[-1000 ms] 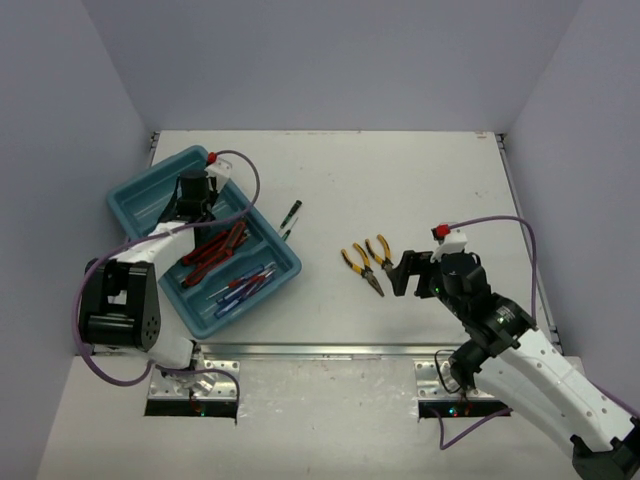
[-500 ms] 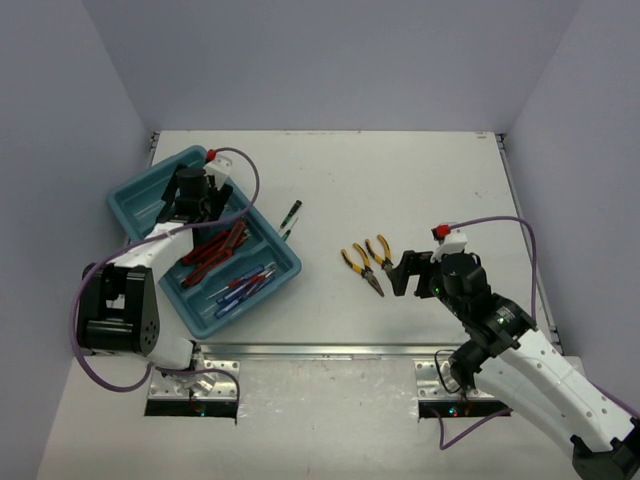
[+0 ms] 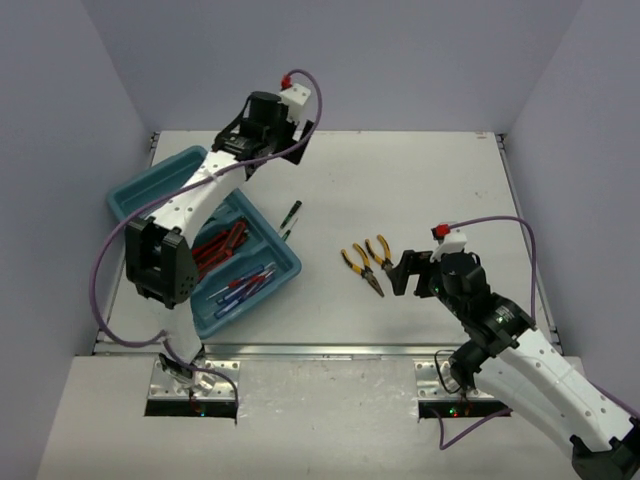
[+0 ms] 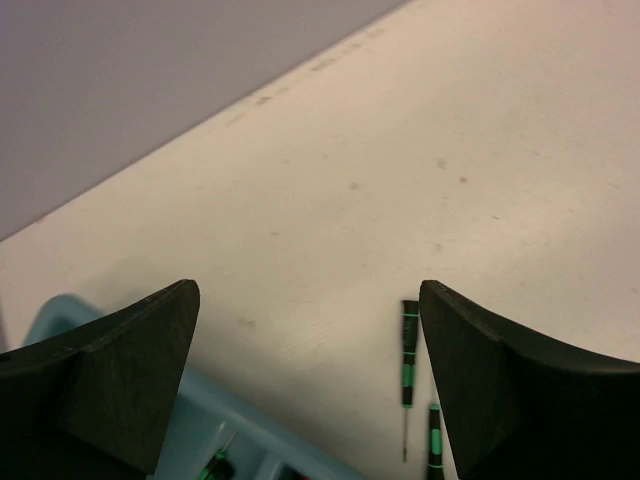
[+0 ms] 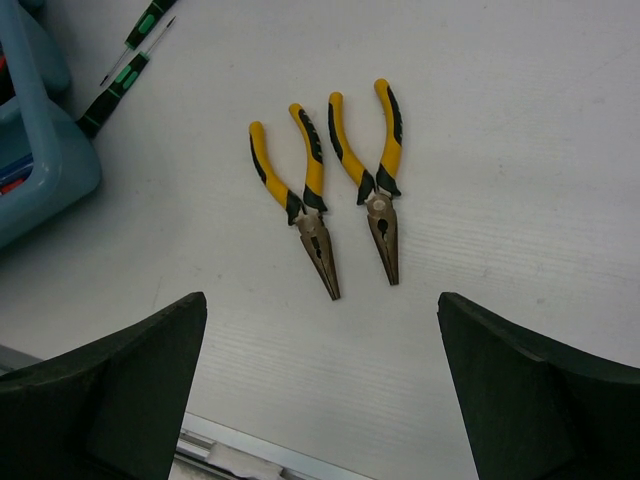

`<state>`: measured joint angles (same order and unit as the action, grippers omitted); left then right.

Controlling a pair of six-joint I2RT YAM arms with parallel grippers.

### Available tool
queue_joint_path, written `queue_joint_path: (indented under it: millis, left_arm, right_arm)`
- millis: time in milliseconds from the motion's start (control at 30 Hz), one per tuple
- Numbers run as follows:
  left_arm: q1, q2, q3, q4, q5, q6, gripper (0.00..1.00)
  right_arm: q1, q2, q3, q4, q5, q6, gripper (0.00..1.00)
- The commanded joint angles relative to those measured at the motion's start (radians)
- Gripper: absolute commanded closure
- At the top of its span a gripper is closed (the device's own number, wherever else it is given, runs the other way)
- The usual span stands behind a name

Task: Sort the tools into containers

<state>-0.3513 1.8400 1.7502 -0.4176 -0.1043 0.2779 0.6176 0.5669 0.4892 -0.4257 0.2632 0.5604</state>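
Item: teal-blue tray (image 3: pixel 130 200), four long compartments, lying askew at 9 o'clock on the tabletop (image 3: pixel 420 180). It holds red-handled cutters (image 3: pixel 215 245) in a middle compartment and blue-handled screwdrivers (image 3: pixel 245 285) in the one nearest 5 o'clock, evidently grouped by kind. Unsorted: two thin black-green screwdrivers (image 3: pixel 290 215) lying on the tabletop just beside the tray's 3 o'clock rim, and two yellow-handled pliers (image 5: pixel 300 200) at 4 o'clock of centre. The pliers are side by side, close but seemingly apart, with noses toward 6 o'clock in the right wrist view. Left end effector (image 4: pixel 308 290): fingers spread wide and holding nothing, raised near the far edge at 11 o'clock and looking down on the screwdrivers, probably its next pick. Right end effector (image 5: pixel 322 300): fingers likewise parted and empty, poised just at 3 o'clock of the pliers in the overhead view, staying still while the left arm works. Obstructions: the tray wall crowds the nearer screwdriver, leaving little finger room on that side. The close-set pliers mean that taking one may nudge its neighbour.
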Motion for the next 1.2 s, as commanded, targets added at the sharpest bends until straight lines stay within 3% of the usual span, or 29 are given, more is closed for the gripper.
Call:
queue_joint_path:
  millis: [0,233,467,767,967,1167]
  left_arm:
    - [-0.005,0.211,0.116,-0.269,0.197,-0.086,0.17]
    - [-0.010,0.337,0.121,-0.295,0.317,-0.076,0.21]
    - [-0.009,0.400,0.124,-0.292,0.248,-0.060,0.22]
    - [-0.008,0.458,0.132,-0.273,0.196,-0.062,0.33]
    - [-0.006,0.486,0.143,-0.236,0.189,-0.065,0.43]
    - [-0.005,0.532,0.192,-0.234,0.168,-0.069,0.62]
  right_arm:
    - [-0.003,-0.007,-0.006,0.039,0.019,-0.007,0.04]
    - [-0.004,0.017,-0.004,0.039,0.003,-0.012,0.04]
    - [-0.004,0.022,-0.004,0.044,-0.007,-0.016,0.04]
    - [-0.003,0.022,-0.006,0.047,-0.015,-0.019,0.05]
    - [-0.003,0.022,-0.008,0.050,-0.018,-0.020,0.05]
    - [-0.003,0.022,-0.009,0.052,-0.021,-0.022,0.05]
